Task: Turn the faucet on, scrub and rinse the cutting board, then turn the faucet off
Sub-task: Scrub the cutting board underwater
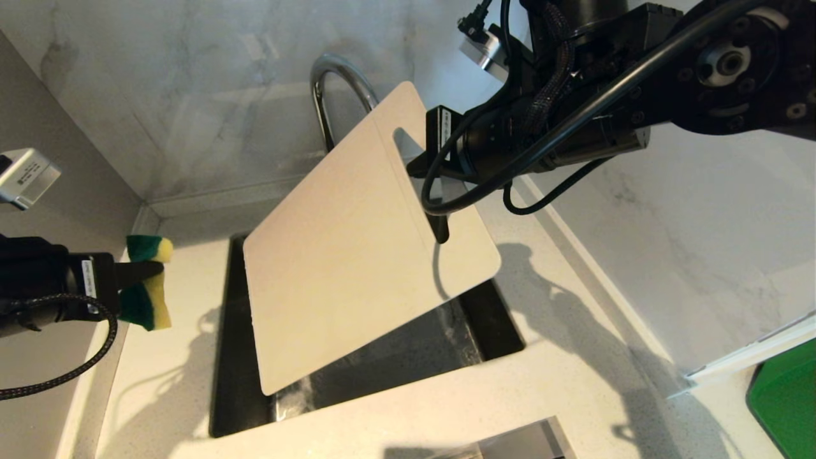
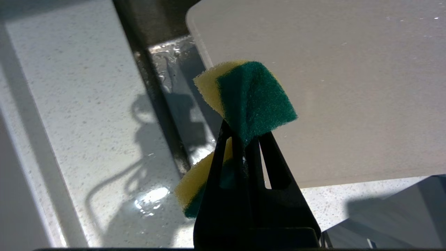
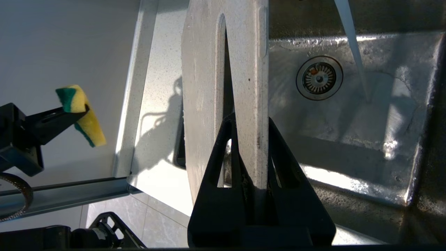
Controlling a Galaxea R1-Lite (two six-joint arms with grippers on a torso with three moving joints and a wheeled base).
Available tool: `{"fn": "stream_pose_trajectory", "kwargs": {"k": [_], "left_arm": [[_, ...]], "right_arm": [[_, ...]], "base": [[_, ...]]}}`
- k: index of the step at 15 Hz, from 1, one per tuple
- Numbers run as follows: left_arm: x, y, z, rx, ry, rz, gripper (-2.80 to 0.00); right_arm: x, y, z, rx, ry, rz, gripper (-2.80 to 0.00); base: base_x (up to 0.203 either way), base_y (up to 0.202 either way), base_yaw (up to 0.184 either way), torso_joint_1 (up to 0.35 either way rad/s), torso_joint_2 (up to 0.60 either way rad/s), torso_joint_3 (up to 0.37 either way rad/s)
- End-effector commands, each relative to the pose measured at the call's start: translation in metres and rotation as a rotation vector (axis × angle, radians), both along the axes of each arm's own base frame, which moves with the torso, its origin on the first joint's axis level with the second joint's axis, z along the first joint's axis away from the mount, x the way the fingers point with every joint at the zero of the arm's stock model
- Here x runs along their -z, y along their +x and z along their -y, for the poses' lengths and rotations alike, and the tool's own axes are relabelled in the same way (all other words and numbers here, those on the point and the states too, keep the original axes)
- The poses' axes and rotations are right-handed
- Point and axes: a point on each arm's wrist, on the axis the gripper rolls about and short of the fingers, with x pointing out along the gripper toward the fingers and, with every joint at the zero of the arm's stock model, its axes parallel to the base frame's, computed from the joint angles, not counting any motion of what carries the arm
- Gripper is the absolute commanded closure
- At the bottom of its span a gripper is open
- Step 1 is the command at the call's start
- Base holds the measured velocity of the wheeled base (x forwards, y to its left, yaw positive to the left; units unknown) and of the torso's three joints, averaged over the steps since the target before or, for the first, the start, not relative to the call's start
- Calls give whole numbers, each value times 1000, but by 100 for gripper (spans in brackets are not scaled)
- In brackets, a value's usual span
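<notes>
Pale marble-look wall [image 1: 210, 89] with grey veining runs behind the tabletop [image 1: 574, 357], and a second such wall [image 1: 701, 210] closes the right side, the two meeting in a corner. On the far left a plain grey panel [image 1: 70, 185] stands upright. The tabletop is white speckled stone with a dark sink [image 1: 491, 325] cut into it, steel-floored and wet, with a round drain [image 3: 319, 78]. A small puddle [image 2: 150, 202] glints on the stone left of the sink. Strong light from the left throws hard shadows across the stone. A green slab [image 1: 787, 398] lies at the far right. Below the front edge, pale floor tiles [image 3: 160, 223] show.
</notes>
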Motion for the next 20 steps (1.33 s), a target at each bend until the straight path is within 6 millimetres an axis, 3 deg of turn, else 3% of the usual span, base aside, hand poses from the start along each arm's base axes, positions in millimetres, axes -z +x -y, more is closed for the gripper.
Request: {"fn": "stream_pose_trajectory", "kwargs": {"k": [1,13,20], "left_arm": [[3,10,11,26,10,-25,0],[-11,27,56,108,17,1,0],[-24,34,104,176,-46,19,0]], "right_arm": [[1,1,0,1,-2,-7,0],[7,7,-2,7,-10,-19,0],[8,9,0,12,-11,-22,0]], "base": [[0,0,0,0,0,0],[0,0,0,0,0,0],[0,0,0,0,0,0]]}}
